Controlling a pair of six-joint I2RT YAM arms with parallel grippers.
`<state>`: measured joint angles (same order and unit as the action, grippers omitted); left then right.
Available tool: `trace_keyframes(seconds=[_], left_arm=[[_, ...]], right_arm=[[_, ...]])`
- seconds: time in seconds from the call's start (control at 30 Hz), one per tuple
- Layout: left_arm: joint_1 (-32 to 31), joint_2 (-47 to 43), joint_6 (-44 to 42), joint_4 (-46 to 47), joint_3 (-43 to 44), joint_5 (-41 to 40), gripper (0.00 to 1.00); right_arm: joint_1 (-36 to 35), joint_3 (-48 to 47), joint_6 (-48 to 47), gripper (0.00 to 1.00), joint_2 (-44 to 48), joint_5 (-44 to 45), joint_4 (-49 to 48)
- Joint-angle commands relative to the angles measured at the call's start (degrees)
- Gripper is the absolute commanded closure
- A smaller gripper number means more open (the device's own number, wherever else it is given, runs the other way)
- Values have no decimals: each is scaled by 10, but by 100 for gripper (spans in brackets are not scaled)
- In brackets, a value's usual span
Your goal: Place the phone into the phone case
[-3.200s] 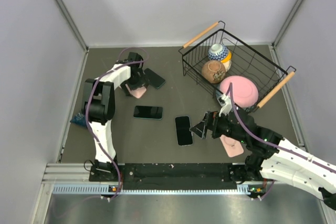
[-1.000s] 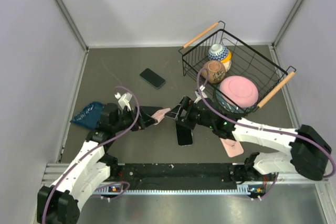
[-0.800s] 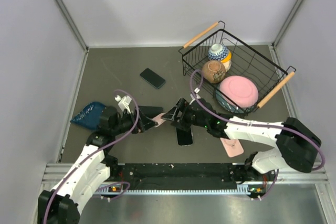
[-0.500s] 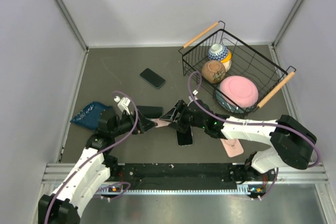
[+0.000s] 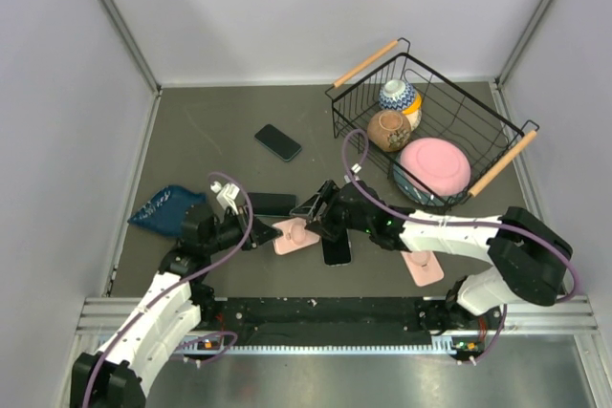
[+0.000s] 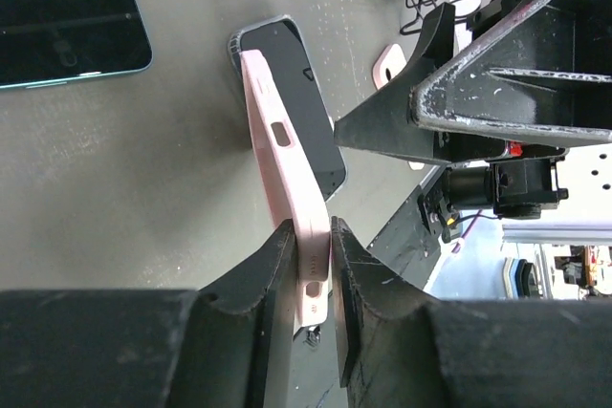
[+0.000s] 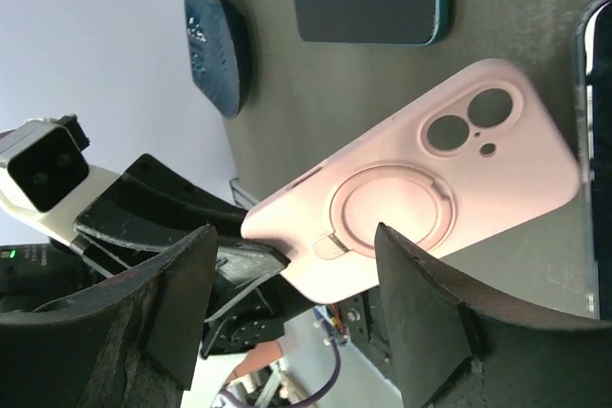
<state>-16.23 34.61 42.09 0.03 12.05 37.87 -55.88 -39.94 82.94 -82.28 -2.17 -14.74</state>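
The pink phone case [image 5: 295, 235] hangs just above the table centre. My left gripper [image 5: 269, 233] is shut on its near end; in the left wrist view the case [image 6: 283, 148] stands edge-on between the fingers [image 6: 275, 279]. My right gripper [image 5: 313, 216] is open just right of the case, and its wrist view shows the case's back [image 7: 430, 198] beyond the spread fingers [image 7: 182, 303]. One dark phone [image 5: 336, 249] lies partly under the right gripper. Another phone [image 5: 272, 204] lies behind the case, and a third phone [image 5: 278, 142] lies further back.
A second pink case [image 5: 422, 266] lies near the right arm. A blue pouch [image 5: 163, 205] sits at the left edge. The wire basket [image 5: 497, 155] at back right holds a pink bowl [image 5: 436, 165] and two cups. Grey walls enclose the table.
The left jaws have closed onto the case, and the left gripper has shifted toward the near edge, the right one to the left. The case has turned from edge-on to showing its broad face from above.
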Motion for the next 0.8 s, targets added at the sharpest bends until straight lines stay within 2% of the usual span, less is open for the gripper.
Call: trace_keyframes(seconds=[0.0,0.07,0.17,0.2,0.23,0.37,0.47,0.5,0.57,0.7,0.77], left_arm=[[-2,-9,-13,21,-5,-8,75],[-2,-6,-17,19,-5,-9,78],[-3,2,-36,7,11,-2,89],[-4,4,-53,2,30,-2,93],[-6,3,-63,-34,42,-6,100],[-30,-12,-98,-79,88,-72,100],[-85,-19,-129,-101,115,-154,100],[-127,-19,-153,-110,132,-211,100],[-191,-17,-182,-130,148,-262,100],[-278,41,-276,-207,228,-357,100],[-324,69,-295,-244,260,-417,100]], right_arm=[[-8,-32,-44,33,37,46,48],[-8,-31,-94,32,49,53,52],[-8,-44,-214,31,77,52,73],[-7,-55,-234,31,88,59,108],[-7,-58,-271,31,114,65,122],[-7,-52,-315,31,201,113,172],[-6,-25,-329,30,266,139,179],[-6,-18,-330,30,279,143,182],[-5,6,-334,30,321,155,185],[-5,36,-342,29,382,178,201],[-4,44,-347,29,406,193,219]])
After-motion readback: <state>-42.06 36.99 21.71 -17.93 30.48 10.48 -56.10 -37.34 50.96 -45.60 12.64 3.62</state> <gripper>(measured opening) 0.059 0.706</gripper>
